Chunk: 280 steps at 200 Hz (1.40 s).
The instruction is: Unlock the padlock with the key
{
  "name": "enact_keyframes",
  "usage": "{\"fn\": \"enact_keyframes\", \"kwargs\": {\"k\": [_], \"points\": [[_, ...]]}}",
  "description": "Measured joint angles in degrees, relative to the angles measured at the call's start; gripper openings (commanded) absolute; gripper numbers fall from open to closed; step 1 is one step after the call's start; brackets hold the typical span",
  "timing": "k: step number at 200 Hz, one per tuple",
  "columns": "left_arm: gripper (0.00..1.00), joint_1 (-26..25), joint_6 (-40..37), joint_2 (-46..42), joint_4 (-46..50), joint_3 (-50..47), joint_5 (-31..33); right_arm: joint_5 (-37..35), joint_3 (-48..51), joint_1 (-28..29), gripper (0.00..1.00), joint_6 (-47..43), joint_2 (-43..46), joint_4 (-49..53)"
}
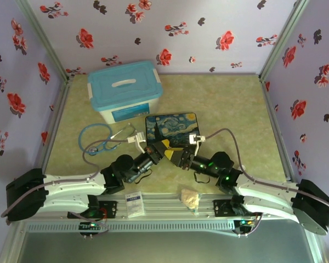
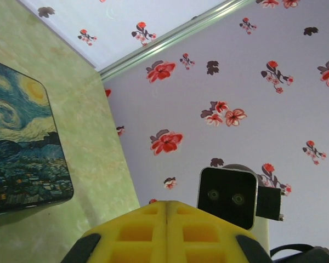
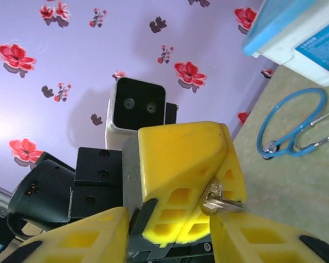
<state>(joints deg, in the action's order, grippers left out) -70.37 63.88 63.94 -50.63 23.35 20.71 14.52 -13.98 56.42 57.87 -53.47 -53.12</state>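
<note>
Your left tool (image 3: pixel 191 218) is clamped on the padlock (image 3: pixel 211 192), key (image 3: pixel 229 205) protruding; your right tool (image 3: pixel 167 244), jaws apart, may knock the key out by closing off-centre.

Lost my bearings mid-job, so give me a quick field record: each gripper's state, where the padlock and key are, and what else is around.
left gripper: shut, a small brass and silver piece at its fingertips, seemingly the padlock
right gripper: open, its fingers on either side of the left gripper's tip
key: cannot tell it apart from the padlock
meeting point: near edge of the starry-night box
elsewhere: stethoscope and blue-lidded bin to the left, crumpled wrapper on the near rail
</note>
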Motion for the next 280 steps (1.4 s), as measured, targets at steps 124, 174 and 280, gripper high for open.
{"fn": "enact_keyframes", "kwargs": {"k": [124,174,280], "points": [[0.0,0.3,1.1,2.1,-5.3,0.0,-1.5,-1.4,3.8,-4.0,0.22,2.2,-0.3,-4.1],[0.0,0.3,1.8,2.7,-6.3,0.0,-1.7,-2.2,4.9,-4.3,0.48,2.4,0.1,-5.2],[0.0,0.3,1.9,2.7,-6.1,0.0,-2.0,-1.4,5.1,-4.3,0.45,2.4,-2.8,-10.3]]}}
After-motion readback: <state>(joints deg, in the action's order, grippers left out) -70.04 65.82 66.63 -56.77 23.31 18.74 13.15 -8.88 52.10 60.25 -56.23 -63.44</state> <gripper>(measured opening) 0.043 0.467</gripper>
